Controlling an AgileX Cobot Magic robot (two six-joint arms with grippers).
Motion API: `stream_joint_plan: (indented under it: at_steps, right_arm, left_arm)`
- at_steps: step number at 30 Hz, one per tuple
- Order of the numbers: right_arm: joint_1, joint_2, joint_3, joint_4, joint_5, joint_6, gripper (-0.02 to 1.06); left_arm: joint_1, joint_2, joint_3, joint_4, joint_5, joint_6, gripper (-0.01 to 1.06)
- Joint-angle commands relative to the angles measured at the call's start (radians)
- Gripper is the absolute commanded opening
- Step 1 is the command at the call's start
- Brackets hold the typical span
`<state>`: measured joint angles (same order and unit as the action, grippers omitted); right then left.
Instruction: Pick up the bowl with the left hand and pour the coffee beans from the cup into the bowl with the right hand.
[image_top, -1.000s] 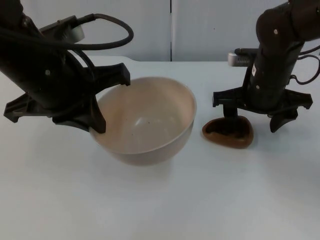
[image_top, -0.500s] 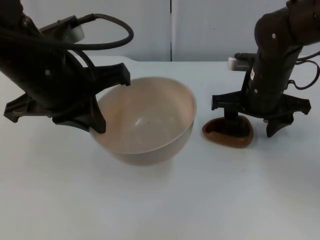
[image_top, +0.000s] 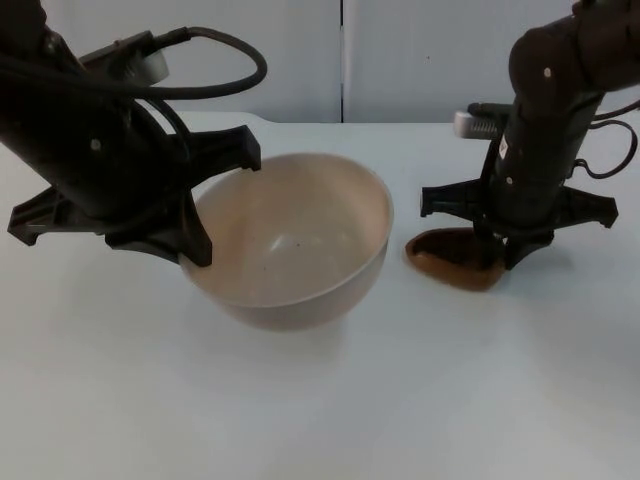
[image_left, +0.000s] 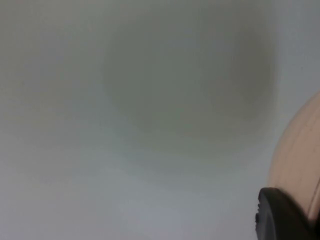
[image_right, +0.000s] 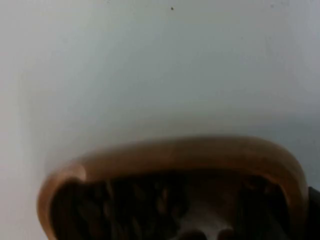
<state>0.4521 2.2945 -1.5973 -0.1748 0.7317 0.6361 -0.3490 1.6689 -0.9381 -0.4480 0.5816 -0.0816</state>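
The left gripper (image_top: 205, 205) pinches the bowl (image_top: 300, 240) rim. Just right of the bowl, the right gripper (image_top: 487, 252) is closed on the cup (image_top: 450, 262) of beans (image_right: 130, 210).

2 black jointed arms, each with a wide black crossbar above dark tapered fingers; the right arm carries a small white label.

Brown cup (image_right: 185, 155) with dark coffee beans (image_right: 135, 205) inside, close up on the white table (image_right: 150, 65).
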Motion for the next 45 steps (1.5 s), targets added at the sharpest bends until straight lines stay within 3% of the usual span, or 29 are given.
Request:
stream_joint_plan:
  at_steps: [1, 4, 14, 20, 27, 37, 45]
  right_arm:
    - [0.001, 0.004, 0.001, 0.000, -0.007, 0.007, 0.11]
    - [0.001, 0.002, -0.001, 0.000, -0.009, 0.007, 0.00]
    - [0.001, -0.042, -0.001, -0.007, 0.016, -0.007, 0.00]
    - [0.001, -0.104, -0.001, -0.060, 0.066, -0.029, 0.00]
    - [0.001, -0.208, -0.001, -0.056, 0.122, -0.110, 0.00]
    - [0.001, -0.370, -0.001, -0.056, 0.302, -0.274, 0.00]
    - [0.001, -0.446, -0.005, -0.048, 0.389, -0.350, 0.00]
  left_arm:
    - [0.002, -0.012, -0.005, -0.011, -0.011, -0.005, 0.00]
    - [0.002, -0.012, -0.005, -0.011, -0.011, -0.005, 0.00]
    - [0.002, -0.012, -0.005, -0.011, -0.015, -0.005, 0.00]
    - [0.002, -0.012, -0.005, -0.011, -0.019, -0.005, 0.00]
    - [0.002, -0.012, -0.005, -0.011, -0.019, -0.005, 0.00]
    - [0.002, -0.012, -0.005, -0.011, -0.019, -0.003, 0.00]
    - [0.002, -0.012, -0.005, -0.011, -0.015, -0.003, 0.00]
